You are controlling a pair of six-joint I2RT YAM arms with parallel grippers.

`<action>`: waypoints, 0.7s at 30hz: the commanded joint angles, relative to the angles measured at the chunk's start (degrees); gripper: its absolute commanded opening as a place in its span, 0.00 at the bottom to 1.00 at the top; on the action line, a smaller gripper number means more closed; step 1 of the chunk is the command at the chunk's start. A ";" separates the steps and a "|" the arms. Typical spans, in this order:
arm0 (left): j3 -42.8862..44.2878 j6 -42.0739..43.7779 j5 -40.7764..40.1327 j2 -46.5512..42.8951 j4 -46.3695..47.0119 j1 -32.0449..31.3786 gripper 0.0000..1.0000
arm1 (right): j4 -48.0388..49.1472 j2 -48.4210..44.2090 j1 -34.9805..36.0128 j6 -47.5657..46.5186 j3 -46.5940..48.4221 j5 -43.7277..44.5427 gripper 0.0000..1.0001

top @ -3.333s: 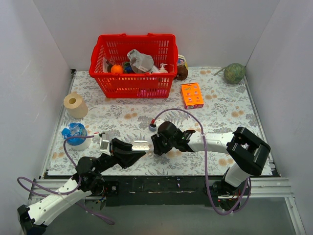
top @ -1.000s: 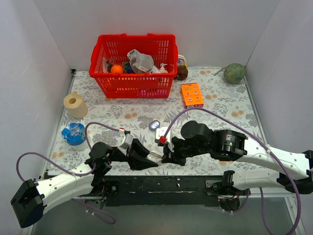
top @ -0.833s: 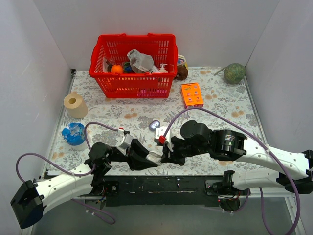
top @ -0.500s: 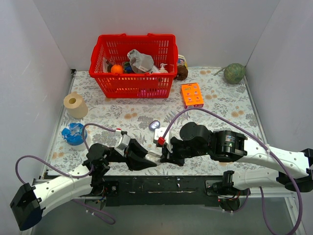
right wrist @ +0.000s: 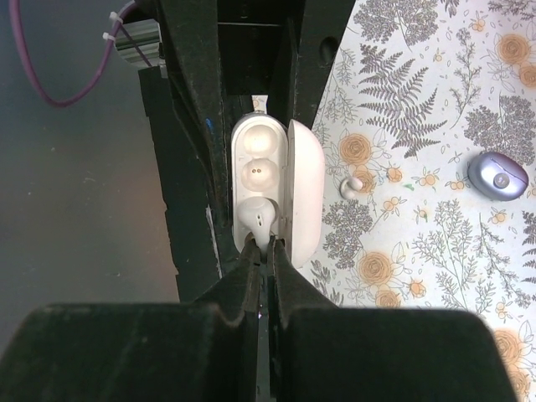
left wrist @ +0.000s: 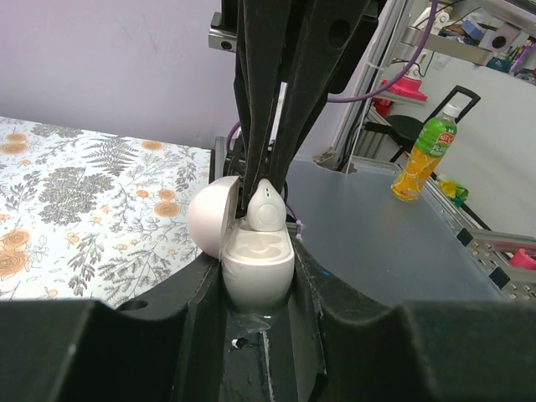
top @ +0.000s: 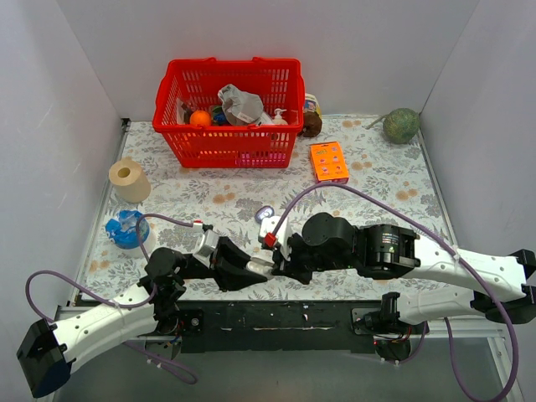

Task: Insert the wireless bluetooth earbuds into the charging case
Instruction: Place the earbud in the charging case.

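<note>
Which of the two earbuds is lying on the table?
The white earbud lying on the floral mat beside the open charging case; the other earbud is pinched in the right gripper, over the case's base.

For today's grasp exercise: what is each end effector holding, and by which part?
Left end effector clamps the open charging case by its base sides; right end effector pinches a white earbud by its narrow end.
</note>
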 commanded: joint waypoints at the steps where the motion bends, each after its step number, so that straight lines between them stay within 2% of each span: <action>1: 1.04 1.08 -5.71 -1.24 3.92 0.12 0.00 | -1.67 2.47 1.69 1.97 2.06 0.44 0.14; 4: 1.04 0.82 -5.62 -1.24 4.10 0.12 0.00 | -1.93 2.39 1.78 3.03 2.85 2.20 0.30; 7: 0.69 0.55 -5.62 -1.32 4.36 0.12 0.00 | -1.67 1.95 1.78 4.17 3.55 3.79 0.39; 11: 0.16 0.29 -5.98 -1.68 4.45 0.12 0.00 | -0.88 1.42 1.78 5.14 4.61 5.20 0.44; 17: 0.07 0.11 -6.41 -1.85 4.10 0.12 0.00 | 1.23 -1.04 1.78 6.98 5.84 9.94 0.45; 20: -0.19 0.20 -7.20 -2.38 3.92 0.12 0.00 | 4.12 -4.98 1.78 7.60 4.71 14.41 0.46; 21: -0.36 0.29 -7.55 -3.08 3.57 0.12 0.00 | 5.35 -8.82 1.78 9.34 3.39 16.78 0.46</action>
